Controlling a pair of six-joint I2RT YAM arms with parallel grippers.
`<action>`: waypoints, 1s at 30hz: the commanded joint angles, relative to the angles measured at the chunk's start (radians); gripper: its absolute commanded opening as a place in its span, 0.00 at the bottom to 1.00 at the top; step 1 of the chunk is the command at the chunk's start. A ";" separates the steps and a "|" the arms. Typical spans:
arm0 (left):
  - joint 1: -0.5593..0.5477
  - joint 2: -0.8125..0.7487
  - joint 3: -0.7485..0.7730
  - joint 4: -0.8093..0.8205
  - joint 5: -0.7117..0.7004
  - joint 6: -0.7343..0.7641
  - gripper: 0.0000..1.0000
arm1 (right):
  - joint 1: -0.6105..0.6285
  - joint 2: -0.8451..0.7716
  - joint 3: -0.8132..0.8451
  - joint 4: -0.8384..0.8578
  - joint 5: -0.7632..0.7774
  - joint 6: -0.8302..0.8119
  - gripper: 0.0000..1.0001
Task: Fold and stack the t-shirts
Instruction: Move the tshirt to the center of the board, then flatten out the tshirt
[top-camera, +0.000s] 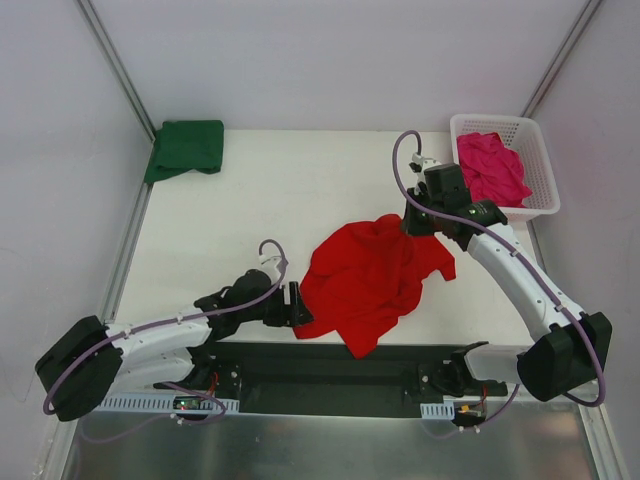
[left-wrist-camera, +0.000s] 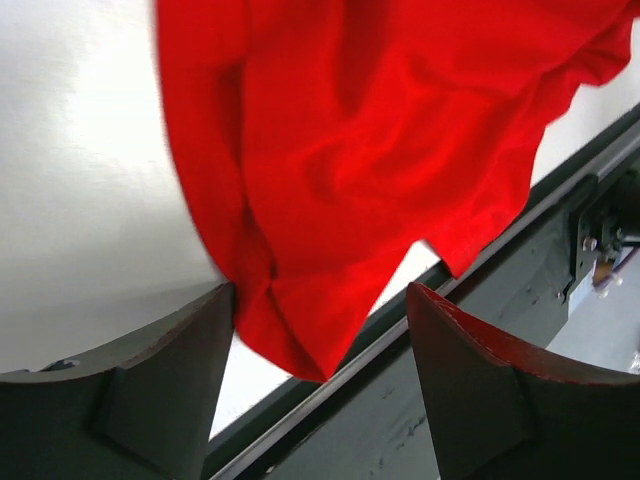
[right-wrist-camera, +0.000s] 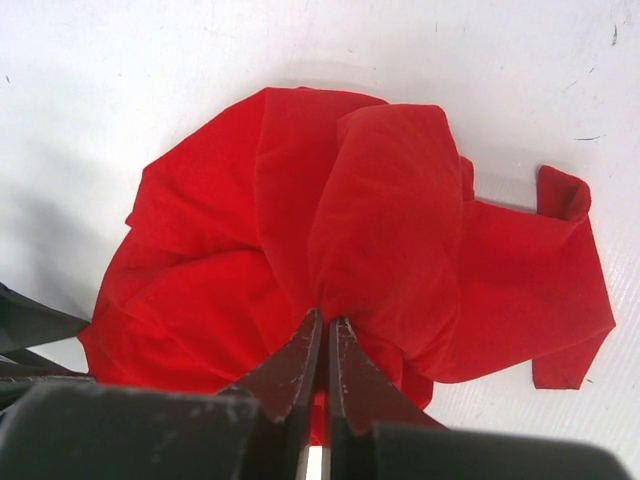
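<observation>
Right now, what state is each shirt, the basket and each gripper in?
red t-shirt: crumpled on the table, unfolded.
dark green t-shirt: roughly folded, far left corner.
white lattice basket: upright, far right corner.
magenta-pink t-shirt: bunched in the basket.
left gripper: open, jaws astride the red t-shirt's near corner.
right gripper: shut on the red t-shirt.

The red shirt (top-camera: 365, 280) is plain bright red with no print, darker in its creases. Left of it and farther back, the green shirt (top-camera: 185, 148) is plain dark green. Right of it and back, the pink shirt (top-camera: 490, 168) is plain magenta, lying in a white lattice basket (top-camera: 543, 170). The table (top-camera: 260, 215) under it is white. The arms (top-camera: 160, 338) flanking it are white with black joints and lilac cables (top-camera: 262, 292).
</observation>
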 joint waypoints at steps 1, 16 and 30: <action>-0.095 0.097 -0.004 -0.085 -0.043 -0.050 0.66 | 0.005 -0.014 -0.003 0.022 0.012 0.013 0.02; -0.132 0.121 0.104 -0.179 -0.134 -0.040 0.00 | 0.005 -0.041 -0.006 0.001 0.125 0.010 0.01; 0.003 -0.108 0.584 -0.686 -0.331 0.198 0.00 | 0.004 -0.169 -0.036 -0.008 0.397 0.023 0.01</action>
